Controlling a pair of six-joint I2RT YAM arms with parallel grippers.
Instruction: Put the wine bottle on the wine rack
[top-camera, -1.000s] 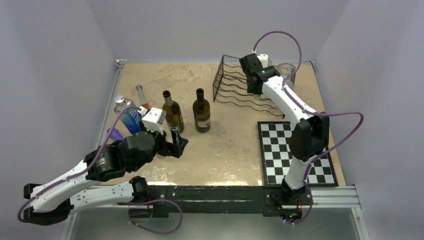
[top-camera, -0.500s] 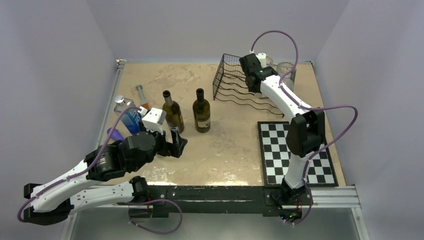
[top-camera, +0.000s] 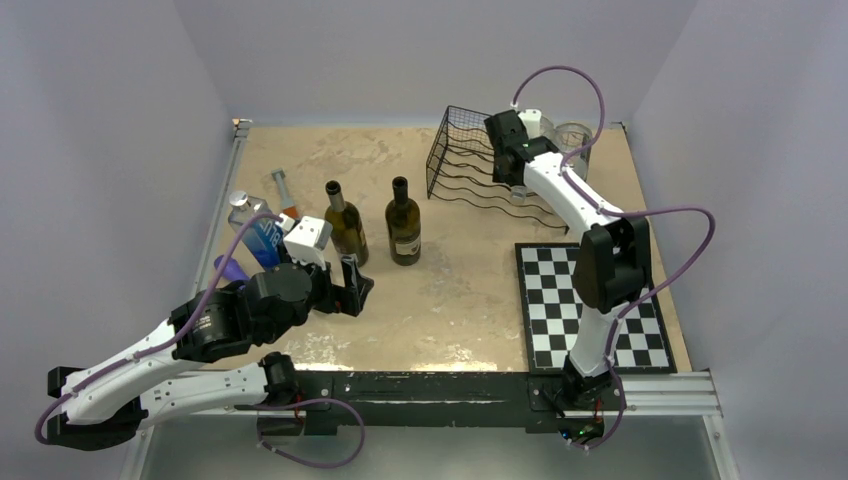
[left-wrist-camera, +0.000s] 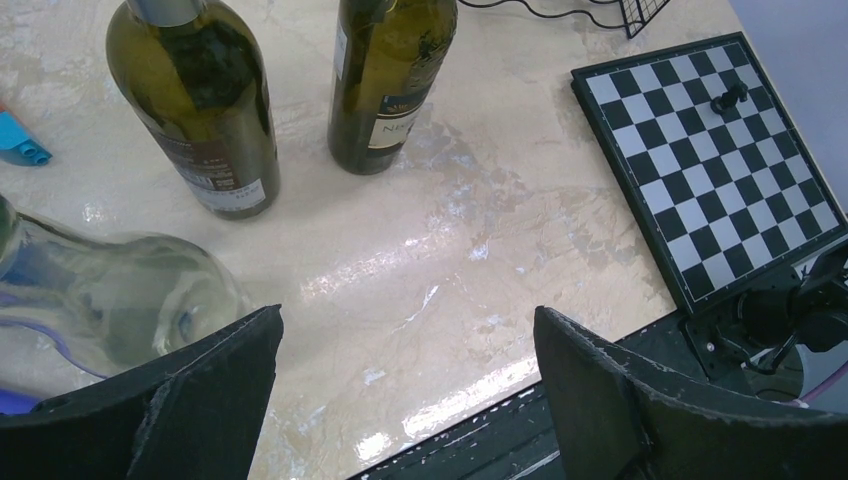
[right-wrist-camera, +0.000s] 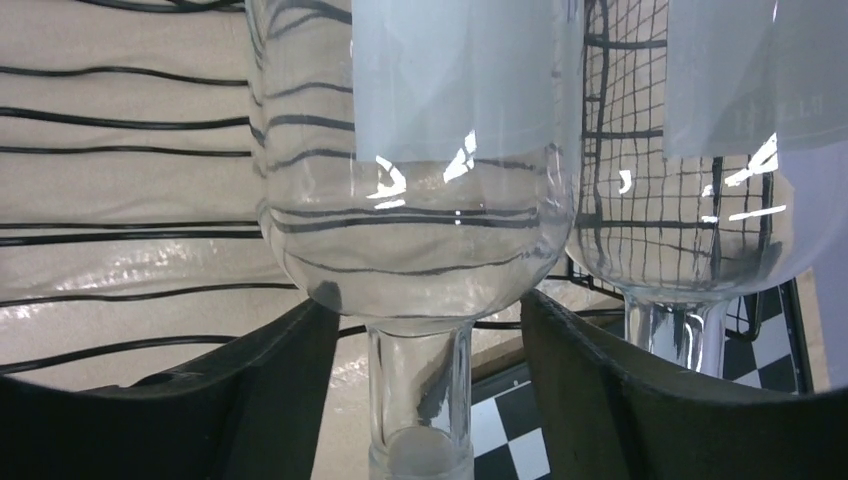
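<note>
The black wire wine rack (top-camera: 470, 165) stands at the back of the table, its wavy wires (right-wrist-camera: 120, 180) showing in the right wrist view. A clear glass wine bottle (right-wrist-camera: 420, 150) lies on it, neck toward the camera. My right gripper (right-wrist-camera: 425, 400) is open around that neck, with a gap on each side between glass and fingers (right-wrist-camera: 250, 400). In the top view the right gripper (top-camera: 510, 172) sits over the rack. My left gripper (left-wrist-camera: 405, 390) is open above bare table, near two upright dark green wine bottles (left-wrist-camera: 200, 110) (left-wrist-camera: 390, 80).
A second clear bottle (right-wrist-camera: 720, 150) lies on the rack to the right. A chessboard (top-camera: 580, 310) lies front right. A blue-labelled bottle (top-camera: 258, 235), a small orange-ended tool (top-camera: 285, 195) and a clear bottle (left-wrist-camera: 110, 300) crowd the left side by my left arm.
My right gripper has opened off the clear bottle's neck, which now rests on the rack. The left arm has stayed put.
</note>
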